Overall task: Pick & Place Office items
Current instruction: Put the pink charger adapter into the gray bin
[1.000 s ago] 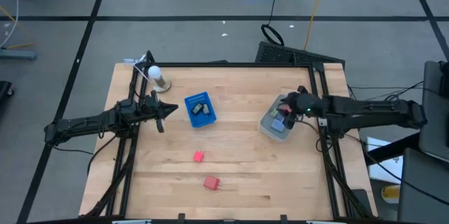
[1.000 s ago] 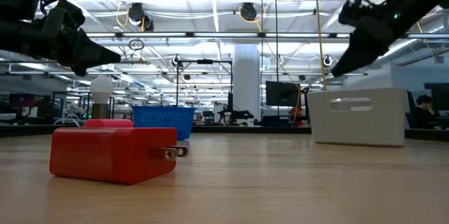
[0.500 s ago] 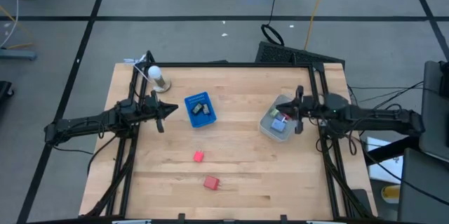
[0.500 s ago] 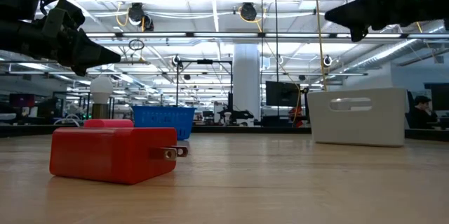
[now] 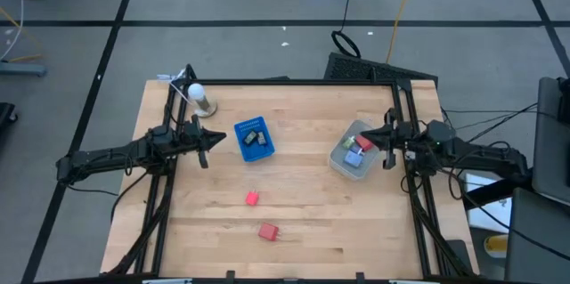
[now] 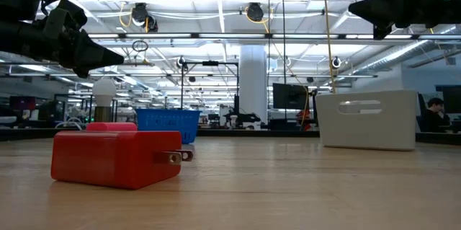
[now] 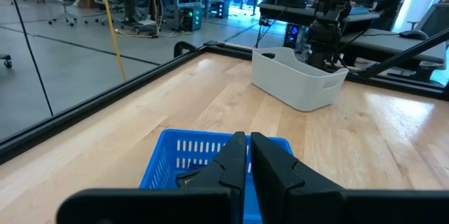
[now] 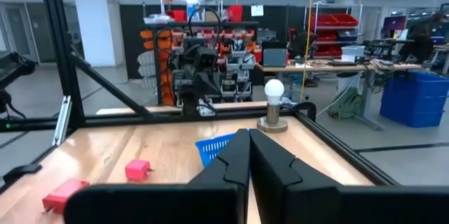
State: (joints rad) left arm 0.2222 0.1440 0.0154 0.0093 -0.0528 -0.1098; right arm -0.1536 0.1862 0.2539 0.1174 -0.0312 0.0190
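Two red blocks (image 5: pixel 252 198) (image 5: pixel 268 231) lie flat on the wooden table, near the middle front. In the low view the nearer red block (image 6: pixel 115 159) shows two metal prongs. Small black bits lie in the blue tray (image 5: pixel 254 139). Red and blue pieces lie in the grey translucent bin (image 5: pixel 354 152) at the right. My left gripper (image 5: pixel 214 139) hovers shut, just left of the tray, and holds nothing (image 7: pixel 249 155). My right gripper (image 5: pixel 386 138) is shut and empty (image 8: pixel 248 148), level above the bin's right edge, pointing toward the table's left.
A light bulb on a stand (image 5: pixel 200 99) is at the far left corner. A black frame rail (image 5: pixel 294 82) runs around the table. Bare wood lies between the tray, the bin and the red blocks.
My right gripper has risen from over the bin, tipped from pointing down to level, and drawn back toward the table's right edge. The pieces in the bin now show uncovered.
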